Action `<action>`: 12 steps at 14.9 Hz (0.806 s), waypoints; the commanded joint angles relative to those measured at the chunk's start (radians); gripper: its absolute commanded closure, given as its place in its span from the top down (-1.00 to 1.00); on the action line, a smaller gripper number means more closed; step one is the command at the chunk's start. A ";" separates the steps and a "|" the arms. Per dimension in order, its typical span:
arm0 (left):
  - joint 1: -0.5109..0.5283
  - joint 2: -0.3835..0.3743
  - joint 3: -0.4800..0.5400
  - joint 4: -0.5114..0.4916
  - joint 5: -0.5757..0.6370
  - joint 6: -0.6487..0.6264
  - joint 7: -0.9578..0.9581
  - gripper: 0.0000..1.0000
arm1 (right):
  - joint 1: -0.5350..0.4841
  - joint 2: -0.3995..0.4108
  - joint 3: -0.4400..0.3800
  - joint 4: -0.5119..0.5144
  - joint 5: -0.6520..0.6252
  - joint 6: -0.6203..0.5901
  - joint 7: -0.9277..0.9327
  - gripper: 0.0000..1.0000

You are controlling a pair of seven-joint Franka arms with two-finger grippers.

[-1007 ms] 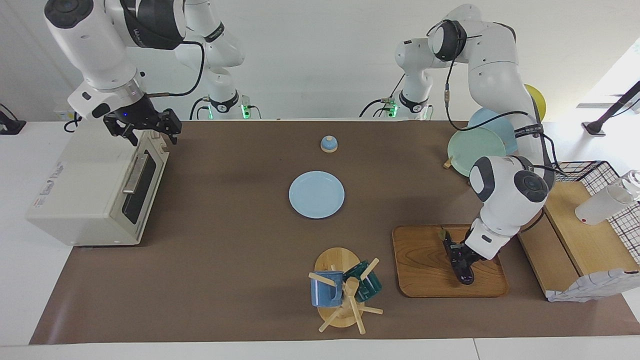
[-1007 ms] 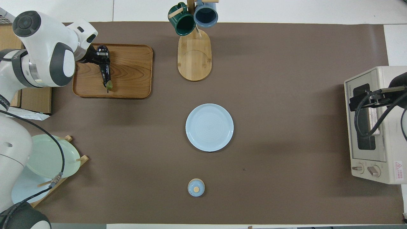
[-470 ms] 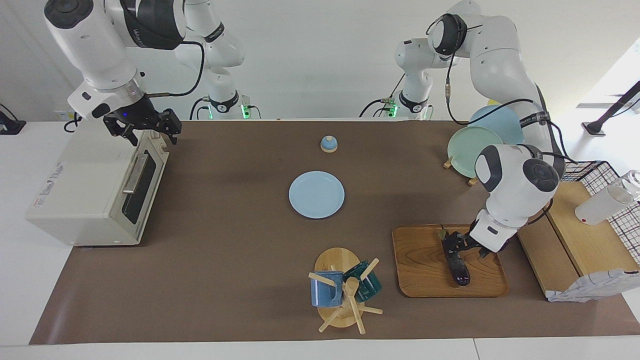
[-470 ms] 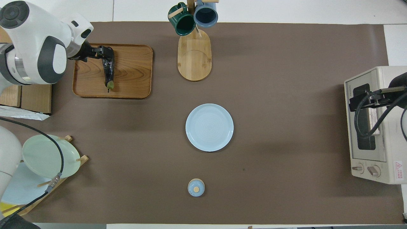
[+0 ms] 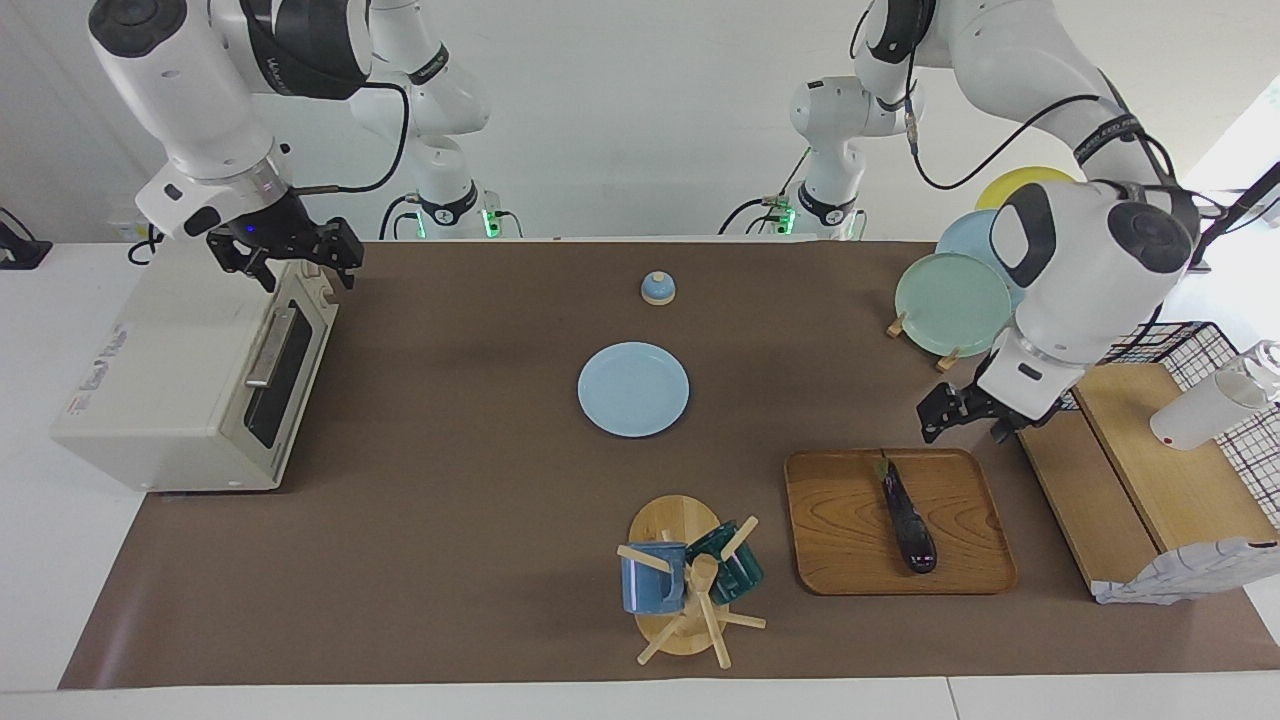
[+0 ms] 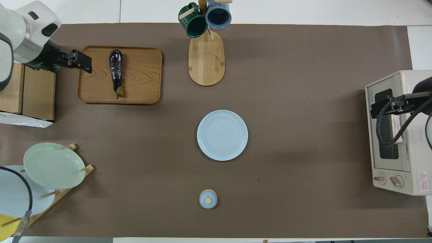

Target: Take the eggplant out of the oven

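The dark purple eggplant [image 5: 908, 520] lies on the wooden tray [image 5: 850, 525] toward the left arm's end of the table, with its green stem pointing toward the robots. It also shows in the overhead view [image 6: 115, 70] on the tray [image 6: 141, 79]. My left gripper [image 5: 962, 415] is open and empty, raised over the tray's edge beside the wooden box; it also shows in the overhead view [image 6: 82, 61]. The cream oven [image 5: 170, 370] stands at the right arm's end with its door closed. My right gripper [image 5: 292, 258] is open over the oven's top front edge, above the door handle.
A light blue plate [image 5: 633, 389] lies mid-table, with a small blue lid [image 5: 658, 288] nearer to the robots. A mug rack [image 5: 688, 580] with two mugs stands beside the tray. A plate rack [image 5: 950, 290], a wooden box [image 5: 1150, 470] and a wire basket [image 5: 1215, 350] are at the left arm's end.
My left gripper has let go of the eggplant, risen and pulled back off the tray toward the wooden box. The eggplant now lies alone on the tray. The right arm has not moved.
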 commanded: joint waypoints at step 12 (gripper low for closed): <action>-0.024 -0.380 -0.007 -0.312 0.008 -0.094 -0.114 1.00 | -0.004 -0.014 0.007 -0.014 0.012 0.003 0.003 1.00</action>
